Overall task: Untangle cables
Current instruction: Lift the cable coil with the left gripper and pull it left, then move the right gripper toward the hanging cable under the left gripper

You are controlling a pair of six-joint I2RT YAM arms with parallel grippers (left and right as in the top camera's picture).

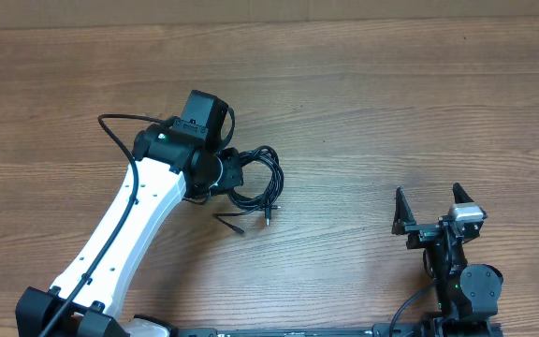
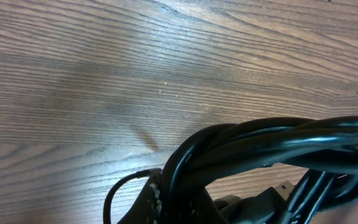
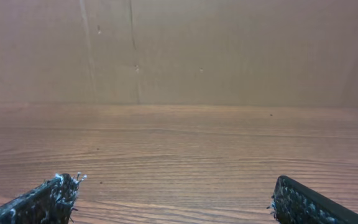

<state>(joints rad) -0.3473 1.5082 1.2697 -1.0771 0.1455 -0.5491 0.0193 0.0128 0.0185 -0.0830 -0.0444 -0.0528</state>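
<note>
1. The cables [image 1: 258,180] are held up left of centre above the wooden table [image 1: 363,103]. They form one small black knot of loops, with two plug ends [image 1: 269,218] trailing toward the near edge.
2. They look light, limp and smooth-jacketed. Pulling one strand will probably drag the whole bundle rather than free it. A loose plug end or an outer loop seems the better hold, not the knot's core.
3. The left arm [image 1: 129,225] reaches diagonally from the near-left corner. The left gripper [image 1: 234,172] is clamped on the bundle's left side, and twisted strands fill its wrist view.
4. The right gripper [image 1: 429,217] is raised near the right near edge, well apart from the cables. Its jaws are spread wide and hold nothing.
</note>
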